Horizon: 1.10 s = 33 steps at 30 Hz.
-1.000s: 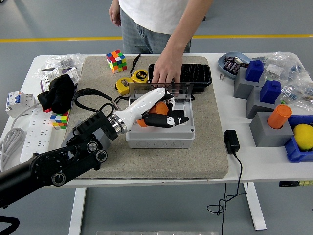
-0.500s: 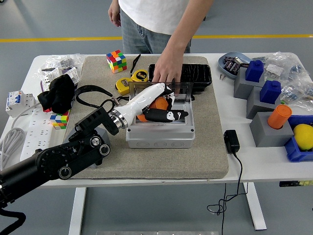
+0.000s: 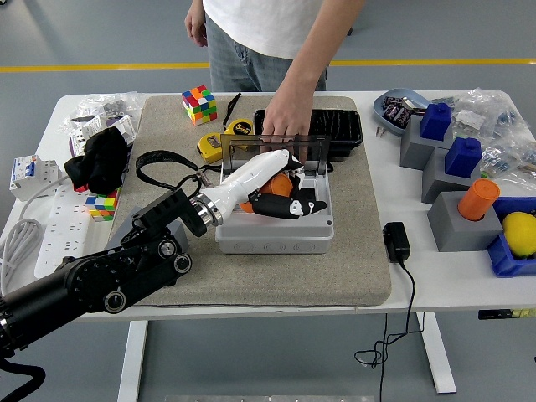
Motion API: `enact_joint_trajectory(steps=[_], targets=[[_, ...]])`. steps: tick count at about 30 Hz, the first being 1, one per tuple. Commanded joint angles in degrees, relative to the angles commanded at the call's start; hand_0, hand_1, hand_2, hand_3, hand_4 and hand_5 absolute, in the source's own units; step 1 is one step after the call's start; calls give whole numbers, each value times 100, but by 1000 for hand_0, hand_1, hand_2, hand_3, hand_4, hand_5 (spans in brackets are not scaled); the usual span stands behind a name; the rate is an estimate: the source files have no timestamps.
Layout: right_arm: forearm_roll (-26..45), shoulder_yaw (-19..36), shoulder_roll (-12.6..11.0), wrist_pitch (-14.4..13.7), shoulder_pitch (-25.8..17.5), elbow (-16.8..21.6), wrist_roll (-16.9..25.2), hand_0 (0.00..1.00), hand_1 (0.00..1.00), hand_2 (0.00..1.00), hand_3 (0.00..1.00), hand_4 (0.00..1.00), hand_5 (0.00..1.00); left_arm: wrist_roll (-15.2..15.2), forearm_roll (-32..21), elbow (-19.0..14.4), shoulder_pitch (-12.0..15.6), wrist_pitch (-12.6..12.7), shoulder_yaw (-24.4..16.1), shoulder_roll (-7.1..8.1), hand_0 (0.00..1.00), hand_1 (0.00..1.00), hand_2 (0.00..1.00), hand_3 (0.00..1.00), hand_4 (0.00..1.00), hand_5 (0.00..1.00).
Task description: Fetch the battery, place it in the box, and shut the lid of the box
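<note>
We see the left hand (image 3: 280, 194) inside the open grey box (image 3: 274, 228) on the counter (image 3: 435, 268), its fingers (image 3: 293, 207) closed around the orange battery (image 3: 279, 183). A person's hand (image 3: 283, 126) holds the lid (image 3: 272, 152) upright.

Bright, even light fills the room, apparently from overhead. Shadows are soft: a faint one lies under the robot's left hand (image 3: 280, 188), inside the open grey box (image 3: 274, 219), and another beneath the arm on the beige mat (image 3: 335, 260). The white table (image 3: 435, 280) to the hand's right reads almost washed out, without harsh glare. Everything is sharp, with no motion blur. Straight edges bow slightly toward the corners.
</note>
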Motion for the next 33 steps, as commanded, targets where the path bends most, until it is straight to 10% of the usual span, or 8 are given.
enact_joint_trajectory(steps=[29, 30, 33], targets=[[12, 8, 5, 12, 6, -8, 1, 928, 880, 819, 834, 998, 998, -105, 278, 583, -215, -59, 6, -274, 162, 147, 170, 139, 902, 518], [19, 3, 5, 11, 10, -5, 2, 928, 879, 819, 834, 998, 998, -109, 283, 590, -215, -67, 0, -275, 282, 386, 245, 248, 914, 528], [40, -16, 2, 13, 17, -1, 3, 928, 879, 819, 834, 998, 998, -116, 296, 605, -215, -74, -6, -276, 282, 386, 245, 248, 914, 528]])
